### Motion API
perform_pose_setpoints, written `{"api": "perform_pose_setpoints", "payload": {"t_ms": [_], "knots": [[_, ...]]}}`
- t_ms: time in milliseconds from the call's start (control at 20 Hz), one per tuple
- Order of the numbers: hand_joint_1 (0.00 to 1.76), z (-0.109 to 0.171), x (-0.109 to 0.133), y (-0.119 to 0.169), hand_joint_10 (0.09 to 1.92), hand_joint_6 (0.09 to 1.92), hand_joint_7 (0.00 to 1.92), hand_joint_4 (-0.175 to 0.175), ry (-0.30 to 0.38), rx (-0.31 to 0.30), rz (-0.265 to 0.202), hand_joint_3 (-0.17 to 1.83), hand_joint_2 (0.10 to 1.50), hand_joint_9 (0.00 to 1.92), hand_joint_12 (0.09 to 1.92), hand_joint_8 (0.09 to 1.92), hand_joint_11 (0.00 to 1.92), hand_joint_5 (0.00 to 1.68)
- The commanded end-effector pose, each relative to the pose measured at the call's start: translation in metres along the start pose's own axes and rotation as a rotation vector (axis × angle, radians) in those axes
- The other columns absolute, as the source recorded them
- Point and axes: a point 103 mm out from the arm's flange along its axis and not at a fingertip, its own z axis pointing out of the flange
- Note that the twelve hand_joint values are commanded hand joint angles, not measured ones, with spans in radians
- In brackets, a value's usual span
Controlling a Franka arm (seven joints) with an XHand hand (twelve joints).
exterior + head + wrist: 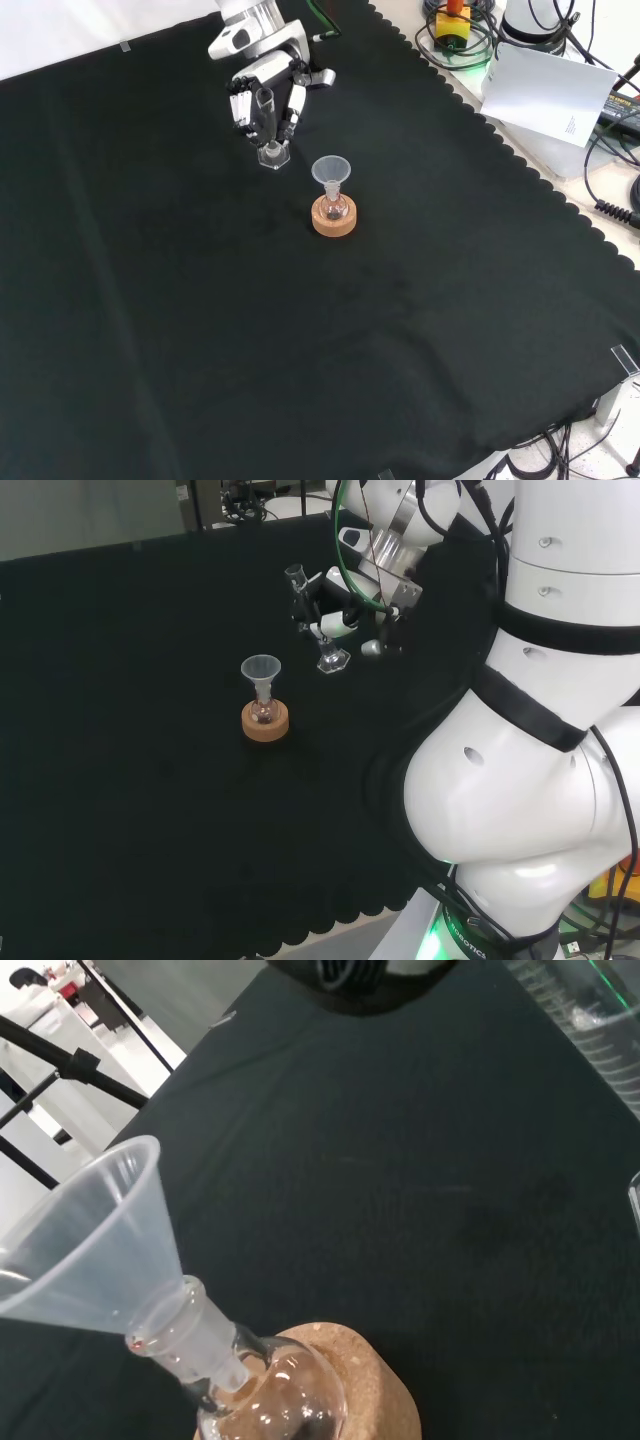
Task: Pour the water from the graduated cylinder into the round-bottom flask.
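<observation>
Cork stand (345,1380) grain, funnel (95,1235) close in wrist view.

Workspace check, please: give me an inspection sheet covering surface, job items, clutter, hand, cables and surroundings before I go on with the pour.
Surface: black cloth over the bench, scalloped edge, no spill seen.
Job's things: clear graduated cylinder upright, its hexagonal foot held above the cloth; small round-bottom glass flask on a cork ring stand, with a translucent plastic funnel in its neck.
Clutter: nothing seen on the cloth.
Hand: black and white hand, fingers curled round the cylinder.
Cables: bundles off the cloth's edge.
Surroundings: white paper sheet beside the bench.
</observation>
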Motion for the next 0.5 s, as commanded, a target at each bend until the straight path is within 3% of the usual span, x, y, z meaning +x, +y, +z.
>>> {"api": "perform_pose_setpoints", "payload": {"t_ms": [50, 350, 500], "knots": [[1.41, -0.012, 0.01, -0.015, 0.35, 0.68, 1.06, -0.175, -0.051, 0.05, 0.011, 0.0, 1.0, 1.41, 0.83, 0.83, 1.22, 1.16], [1.41, -0.026, 0.022, -0.034, 0.29, 0.63, 1.09, -0.175, -0.116, 0.101, 0.033, 0.0, 0.99, 1.44, 0.82, 0.79, 1.22, 1.19], [1.32, -0.032, 0.028, -0.045, 0.16, 0.63, 1.22, -0.175, -0.162, 0.148, 0.054, 0.0, 1.01, 1.54, 0.81, 0.63, 1.22, 1.19]]}}
